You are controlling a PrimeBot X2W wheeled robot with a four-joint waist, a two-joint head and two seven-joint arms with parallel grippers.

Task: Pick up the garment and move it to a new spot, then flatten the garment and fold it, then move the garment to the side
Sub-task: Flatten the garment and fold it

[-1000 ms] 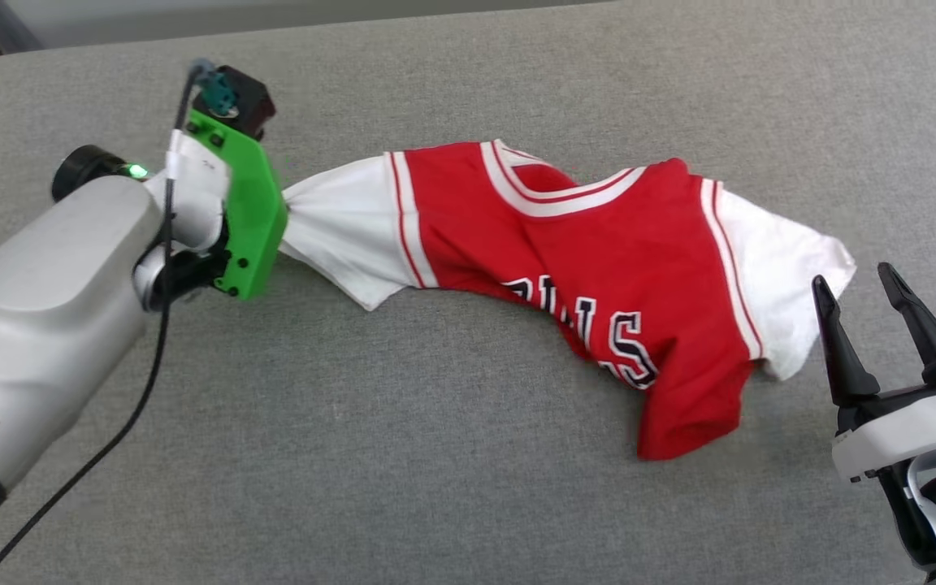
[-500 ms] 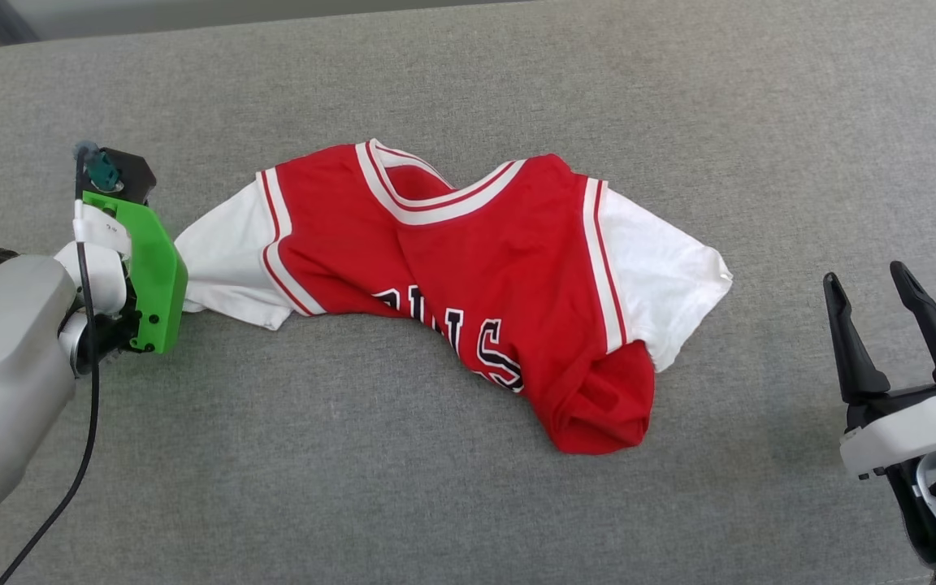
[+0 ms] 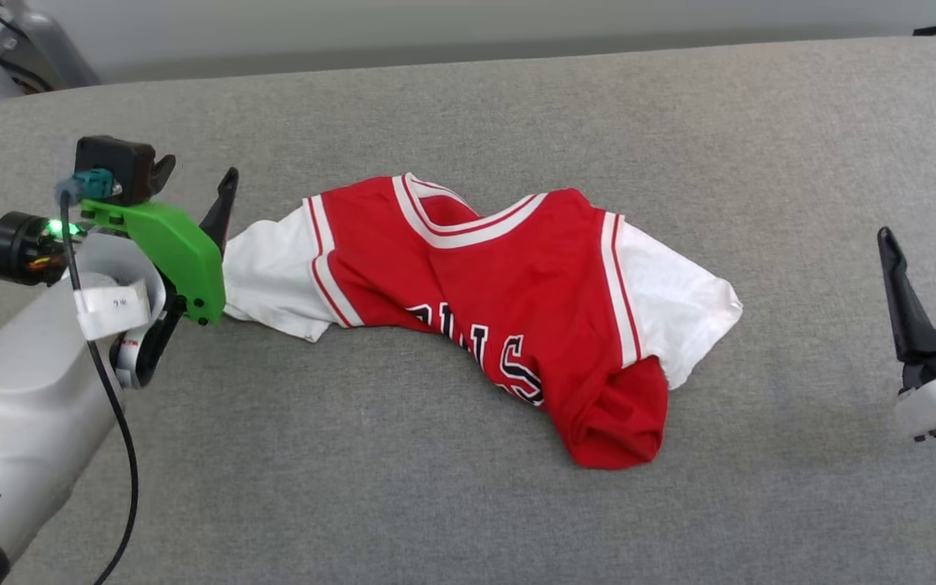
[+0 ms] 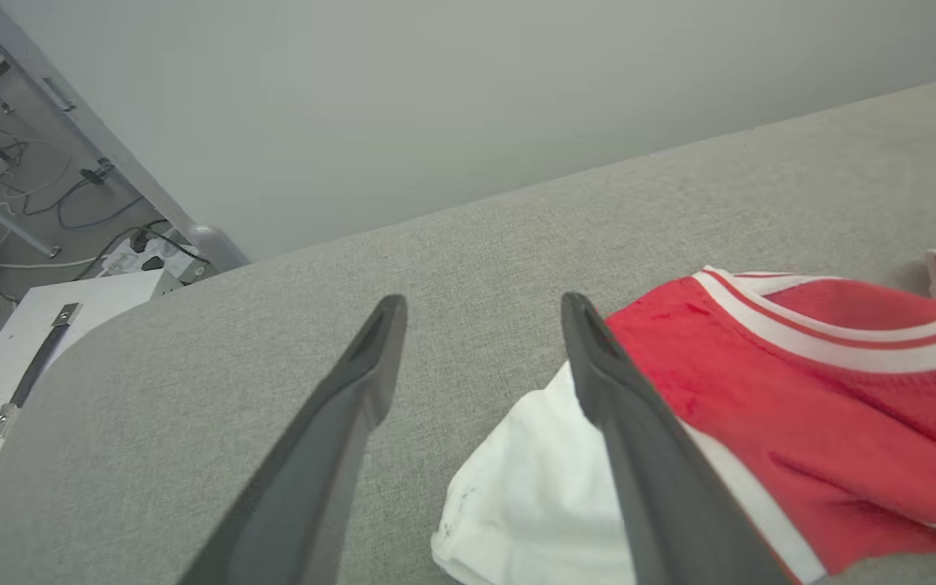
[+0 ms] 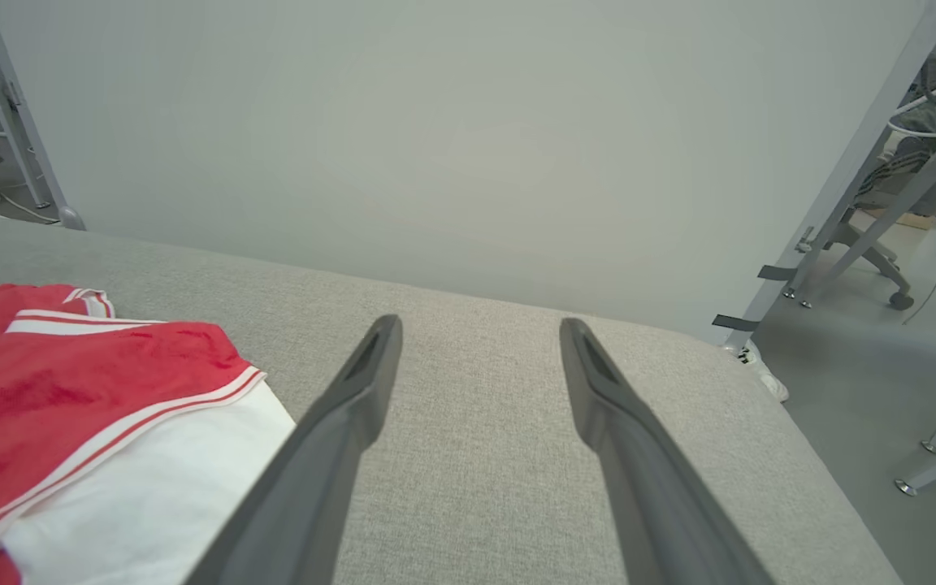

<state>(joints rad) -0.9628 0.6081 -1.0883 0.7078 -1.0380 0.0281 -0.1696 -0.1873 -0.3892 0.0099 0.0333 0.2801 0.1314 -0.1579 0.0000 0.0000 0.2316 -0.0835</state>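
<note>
Garment (image 3: 500,309) lies crumpled on grey cushion (image 3: 354,487), lettering partly folded under. Left gripper (image 3: 196,183) jaws apart beside white sleeve (image 3: 273,280), contact unclear. Right gripper (image 3: 923,231) jaws apart, cut off at the frame edge.

Garment (image 3: 517,276): soft matt cloth (red part slightly nubbly). Counter (image 3: 468,106): coarse grey woven fabric. Left claw (image 4: 483,305): dark, smooth matt plastic.

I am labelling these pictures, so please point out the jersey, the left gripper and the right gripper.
jersey (image 3: 517,301), head view, red chest below the collar.
left gripper (image 4: 483,304), left wrist view, midway between its fingertips.
right gripper (image 5: 479,322), right wrist view, midway between its fingertips.
</note>
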